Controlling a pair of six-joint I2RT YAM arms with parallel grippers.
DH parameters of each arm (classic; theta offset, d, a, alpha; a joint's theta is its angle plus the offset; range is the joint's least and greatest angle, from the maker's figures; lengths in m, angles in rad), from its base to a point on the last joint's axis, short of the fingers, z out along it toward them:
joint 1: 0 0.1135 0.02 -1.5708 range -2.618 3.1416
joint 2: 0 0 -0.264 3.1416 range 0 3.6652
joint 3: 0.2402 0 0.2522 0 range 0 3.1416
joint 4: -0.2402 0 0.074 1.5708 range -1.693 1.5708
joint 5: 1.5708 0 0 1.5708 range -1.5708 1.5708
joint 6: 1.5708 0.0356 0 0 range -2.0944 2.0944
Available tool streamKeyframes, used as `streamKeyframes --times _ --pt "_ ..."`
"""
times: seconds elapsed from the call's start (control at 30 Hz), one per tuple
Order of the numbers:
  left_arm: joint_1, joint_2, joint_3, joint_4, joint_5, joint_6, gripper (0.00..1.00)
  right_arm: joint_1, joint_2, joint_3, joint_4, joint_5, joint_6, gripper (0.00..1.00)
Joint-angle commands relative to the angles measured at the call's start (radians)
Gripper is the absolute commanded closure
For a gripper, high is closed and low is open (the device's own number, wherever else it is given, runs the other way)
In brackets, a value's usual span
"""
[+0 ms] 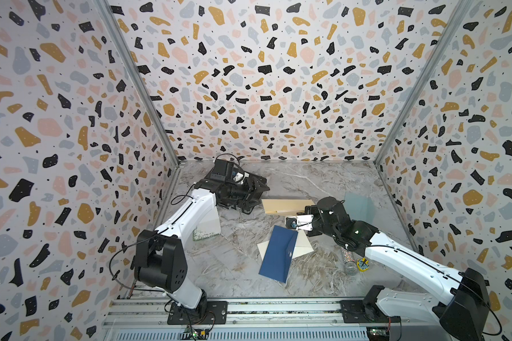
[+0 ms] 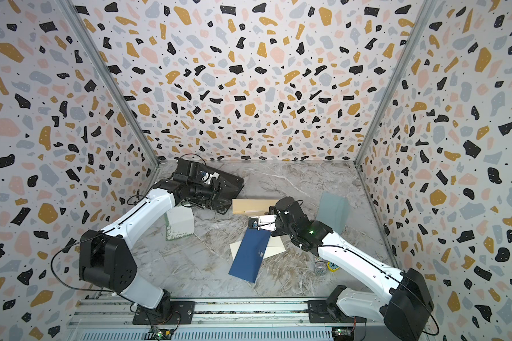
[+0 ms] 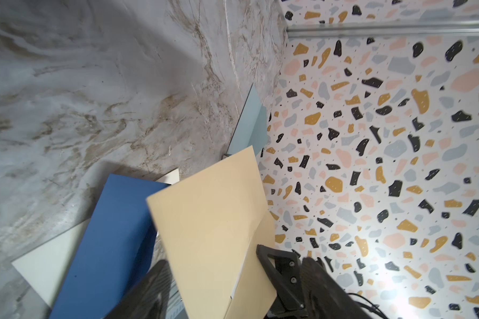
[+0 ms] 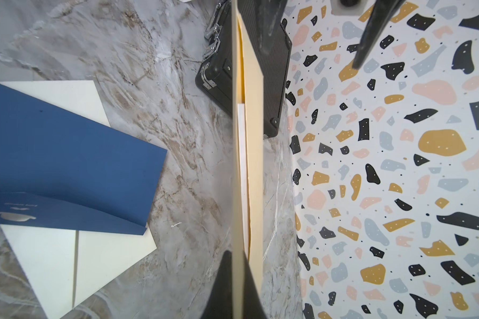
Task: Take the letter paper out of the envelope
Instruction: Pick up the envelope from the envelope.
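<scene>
**Aloft: tan envelope pinched at 1 end, letter inside**

The tan paper envelope hangs above the grey marble-patterned table, toward the far middle, running left to right between the 2 arms. The right gripper has its jaws closed tight on the envelope's right end. Seen edge-on from the right wrist, the envelope's walls gape slightly and the white letter paper sits between them, not yet out.

The left gripper is at the envelope's left end with its jaws wide, both fingers on the far side of the paper. Whether either finger touches it I cannot tell.

A black hard case with metal latches lies at the far left, under the left gripper. Its contents are hidden.

Near the middle, a dark blue paper folder with a small silver emblem lies across pale cream sheets. Whether it holds anything is unclear.

A pale blue-green sheet lies far right. A white block sits under the left arm, and a glittery silver microphone under the right arm.

Bare table shows near left and along the near edge. The terrazzo-patterned wall stands close behind the case.
</scene>
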Motion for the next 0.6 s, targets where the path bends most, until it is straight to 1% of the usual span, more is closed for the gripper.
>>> streamKeyframes --times 0.0,0.07,0.17,0.33,0.47,0.53,0.57 --pt "0.012 0.045 0.049 -0.080 0.073 0.146 0.23 -0.001 -0.017 0.038 0.013 -0.018 -0.034 1.00" --pt "0.016 0.073 0.073 -0.155 0.061 0.190 0.23 -0.001 -0.014 0.041 0.017 -0.008 -0.037 1.00" --pt "0.021 0.098 0.092 -0.245 0.006 0.244 0.23 -0.001 -0.012 0.046 0.021 -0.005 -0.037 1.00" --pt "0.023 0.107 0.081 -0.188 0.024 0.215 0.23 0.000 -0.007 0.050 0.032 0.004 -0.038 1.00" --pt "0.026 0.143 0.093 -0.214 0.037 0.229 0.22 -0.001 0.002 0.061 0.050 0.012 -0.032 1.00" --pt "0.028 0.151 0.075 -0.173 0.068 0.196 0.22 0.001 0.006 0.068 0.052 0.000 -0.025 1.00" --pt "0.027 0.154 0.059 -0.129 0.090 0.158 0.23 0.001 0.009 0.069 0.056 0.000 -0.020 1.00"
